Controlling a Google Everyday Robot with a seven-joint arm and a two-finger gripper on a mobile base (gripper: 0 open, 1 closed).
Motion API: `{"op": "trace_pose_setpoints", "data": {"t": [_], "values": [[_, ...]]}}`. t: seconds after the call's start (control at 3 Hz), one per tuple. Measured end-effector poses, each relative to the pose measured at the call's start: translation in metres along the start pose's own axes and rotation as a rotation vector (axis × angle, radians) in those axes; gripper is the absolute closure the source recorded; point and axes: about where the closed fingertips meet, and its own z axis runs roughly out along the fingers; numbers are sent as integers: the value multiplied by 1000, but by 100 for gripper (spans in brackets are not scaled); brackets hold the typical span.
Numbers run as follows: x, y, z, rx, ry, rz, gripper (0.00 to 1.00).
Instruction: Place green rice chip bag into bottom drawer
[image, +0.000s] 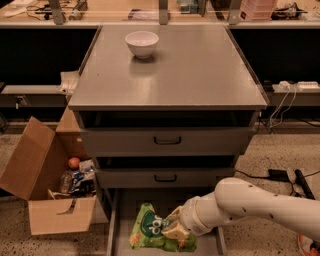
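The green rice chip bag (146, 231) is bright green with a dark round logo. It is low over the floor of the open bottom drawer (125, 210), the pulled-out grey tray under the two handled drawers. My gripper (172, 229) reaches in from the right on a white arm and is shut on the bag's right part. Whether the bag touches the drawer floor I cannot tell.
A white bowl (142, 43) stands on the cabinet top (200, 75) near the back. An open cardboard box (47, 185) with an orange ball and clutter sits on the floor to the left. Cables and a power strip (300, 86) lie to the right.
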Motion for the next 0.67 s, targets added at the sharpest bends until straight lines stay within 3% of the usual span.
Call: {"op": "trace_pose_setpoints", "data": {"t": [0.67], "values": [[8, -5, 10, 20, 29, 22, 100]]}}
